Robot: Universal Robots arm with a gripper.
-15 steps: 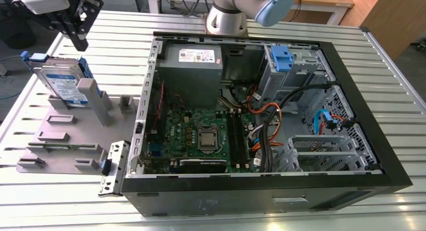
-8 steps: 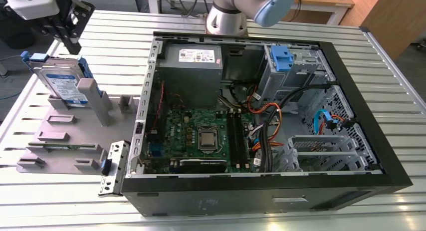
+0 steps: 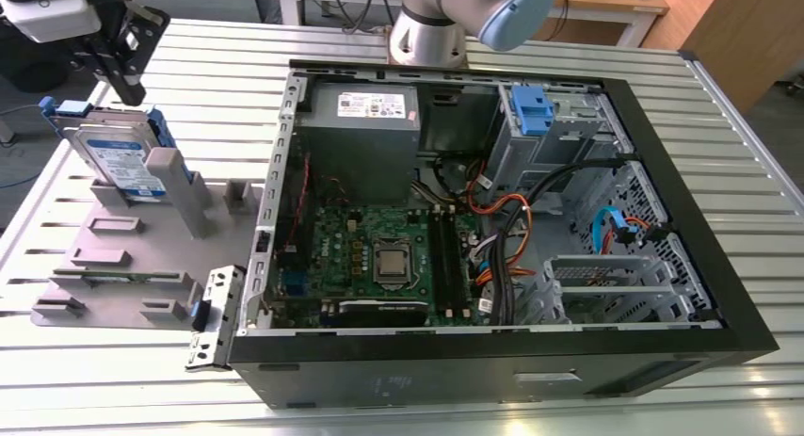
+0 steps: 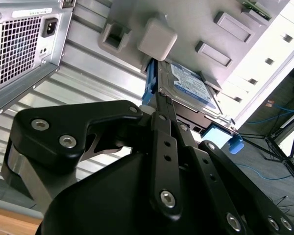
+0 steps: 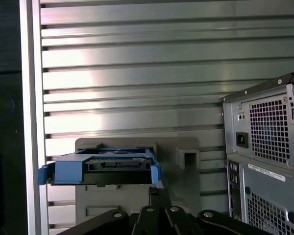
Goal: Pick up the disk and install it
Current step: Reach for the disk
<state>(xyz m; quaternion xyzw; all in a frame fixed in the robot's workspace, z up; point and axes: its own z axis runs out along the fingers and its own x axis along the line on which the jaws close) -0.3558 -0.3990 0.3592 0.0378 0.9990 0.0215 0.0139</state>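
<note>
Disk stands on edge, tilted, in grey fixture at exterior view's left, outside open computer case. Gripper just above disk's upper edge; apart or clamped, cannot tell. Judged dense, rigid, shock-sensitive, with slippery metal faces. Best hold: across flat faces near upper edge, between blue bracket rails.

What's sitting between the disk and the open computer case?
In the exterior view, the grey holder's upright posts stand between the disk and the case.
</note>
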